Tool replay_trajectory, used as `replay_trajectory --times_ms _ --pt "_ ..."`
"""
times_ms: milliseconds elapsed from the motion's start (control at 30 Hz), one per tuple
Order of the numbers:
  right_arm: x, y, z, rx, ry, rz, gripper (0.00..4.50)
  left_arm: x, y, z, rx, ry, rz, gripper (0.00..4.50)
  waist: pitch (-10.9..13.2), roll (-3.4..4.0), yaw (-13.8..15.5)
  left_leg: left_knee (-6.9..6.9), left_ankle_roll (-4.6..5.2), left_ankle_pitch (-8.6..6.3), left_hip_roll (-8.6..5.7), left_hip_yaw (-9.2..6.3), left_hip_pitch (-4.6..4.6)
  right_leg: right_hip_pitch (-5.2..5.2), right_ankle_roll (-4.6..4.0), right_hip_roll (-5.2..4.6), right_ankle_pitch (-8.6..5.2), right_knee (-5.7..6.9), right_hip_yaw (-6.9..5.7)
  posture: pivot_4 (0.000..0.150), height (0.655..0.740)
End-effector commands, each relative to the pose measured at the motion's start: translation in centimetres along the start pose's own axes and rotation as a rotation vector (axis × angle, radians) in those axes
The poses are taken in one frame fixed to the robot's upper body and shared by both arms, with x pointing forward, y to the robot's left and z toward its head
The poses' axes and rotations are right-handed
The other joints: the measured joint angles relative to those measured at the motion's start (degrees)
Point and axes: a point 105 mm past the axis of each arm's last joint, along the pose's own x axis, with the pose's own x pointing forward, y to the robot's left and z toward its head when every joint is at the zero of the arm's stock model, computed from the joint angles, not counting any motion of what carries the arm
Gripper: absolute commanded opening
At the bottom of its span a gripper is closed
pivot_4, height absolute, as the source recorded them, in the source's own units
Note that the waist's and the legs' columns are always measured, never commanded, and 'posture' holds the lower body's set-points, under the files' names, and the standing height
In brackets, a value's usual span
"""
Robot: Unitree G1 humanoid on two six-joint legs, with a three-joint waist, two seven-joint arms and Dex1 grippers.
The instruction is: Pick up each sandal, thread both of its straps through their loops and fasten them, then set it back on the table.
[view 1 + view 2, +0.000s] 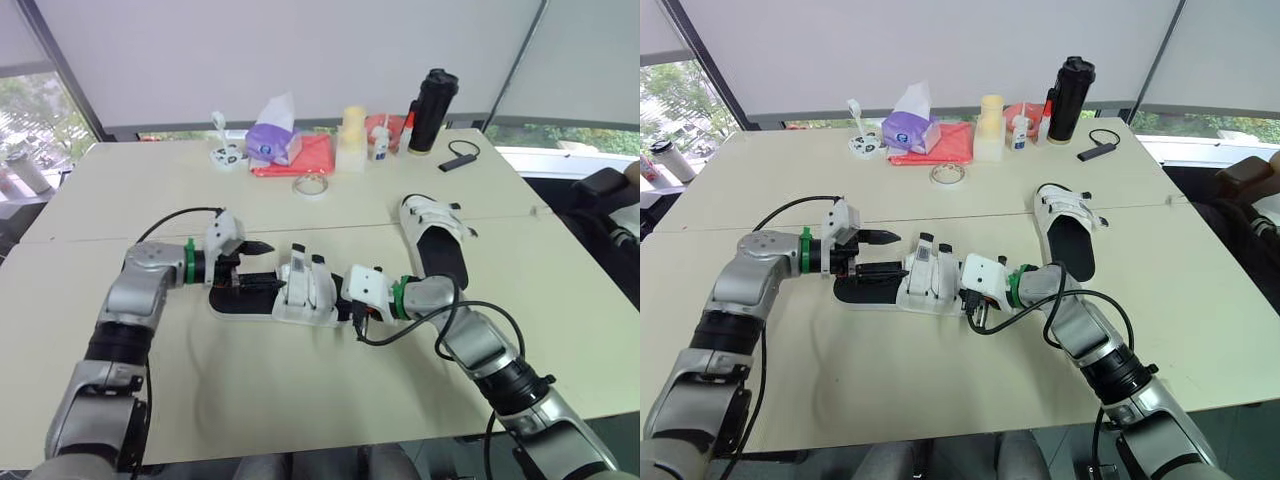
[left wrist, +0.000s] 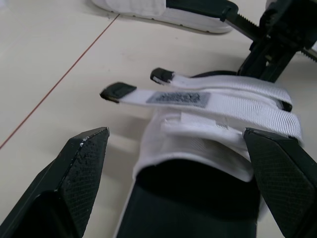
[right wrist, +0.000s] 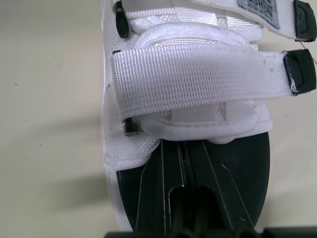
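**Near sandal.** The near sandal (image 1: 300, 292) lies flat on the table (image 1: 300, 400), sole down, in the middle of the near half. It sits between the two grippers, with its long axis running from the robot's left to its right. The upper is white and the footbed is black.

**Straps.** Both straps (image 2: 218, 99) lie across the upper. Their black-tipped ends (image 2: 118, 91) project past the side of the upper, clear of the table. The views do not show whether the straps are fastened.

**Left gripper.** The left gripper (image 1: 268, 264) is at the heel end of the sandal. Its fingers (image 2: 84, 163) are spread wide — one on each side of the footbed — and grasp nothing.

**Right gripper.** The right gripper (image 3: 183, 153) is at the opposite end. Its fingers are pressed together over the black footbed, just short of the nearer strap. The views do not show whether they touch the footbed.

**Far sandal.** The far sandal (image 1: 435, 240) rests sole down on the table beyond the right forearm, apart from both grippers.

**Other items.** A tape roll (image 1: 311, 185), a purple tissue box (image 1: 270, 140) and a black bottle (image 1: 432, 110) stand along the far side of the table — well apart from both sandals.
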Motion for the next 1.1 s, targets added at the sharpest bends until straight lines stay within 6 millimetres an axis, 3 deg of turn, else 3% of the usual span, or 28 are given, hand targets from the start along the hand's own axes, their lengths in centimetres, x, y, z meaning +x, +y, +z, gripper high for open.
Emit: replay_trajectory --times_ms 33,267,433,567,767,933,1100 --pt "-1.0 0.8 -0.2 0.016 0.023 0.035 0.00 -1.0 0.4 1.2 0.079 -0.009 0.036 4.47 0.02 0.01 0.02 0.00 0.00 0.00 -0.01 0.00 -0.02 0.00 0.00 -0.01 0.00 -0.01 0.00 0.150 0.7400" --pt "-4.1 0.3 1.3 -0.011 0.014 0.001 0.00 -1.6 0.6 1.0 0.141 -0.005 0.053 4.47 0.06 0.04 -0.09 0.04 0.01 0.00 -0.02 0.02 -0.29 -0.26 0.01 -0.05 0.00 -0.03 -0.01 0.150 0.7400" --pt "-6.7 -0.2 2.6 -0.019 -0.004 -0.016 0.00 -1.4 0.8 1.3 0.307 0.004 0.043 4.47 0.15 0.13 -0.03 0.29 0.02 0.01 -0.03 0.00 -0.78 -0.62 0.15 -0.05 0.12 -0.01 -0.04 0.150 0.7400" --pt "-8.9 -0.1 5.3 0.001 -0.090 0.006 0.00 -1.0 0.9 1.2 0.542 0.023 0.030 4.47 0.17 0.14 0.01 0.29 0.02 0.00 -0.02 0.01 -0.80 -0.62 0.14 -0.06 0.12 -0.03 -0.05 0.150 0.7400" --pt "-10.3 0.5 7.1 0.038 -0.155 0.049 0.00 -0.6 0.8 1.1 0.707 0.007 -0.004 4.47 0.18 0.14 0.03 0.29 0.02 0.00 -0.02 0.02 -0.83 -0.64 0.12 -0.10 0.12 -0.06 -0.06 0.150 0.7400" --pt "-11.0 0.7 7.9 0.021 -0.172 0.054 0.00 0.4 0.3 0.7 1.043 0.049 -0.056 4.47 0.19 0.12 0.16 0.35 0.03 0.00 -0.06 0.02 -0.87 -0.64 0.13 -0.17 0.13 -0.06 -0.10 0.150 0.7400" --pt "-11.3 0.5 8.3 0.018 -0.184 0.039 0.00 1.8 -0.3 0.6 1.161 -0.023 -0.049 4.47 0.20 0.11 0.13 0.36 0.05 0.00 -0.09 0.05 -0.87 -0.63 0.27 -0.18 0.20 -0.05 -0.12 0.150 0.7400"
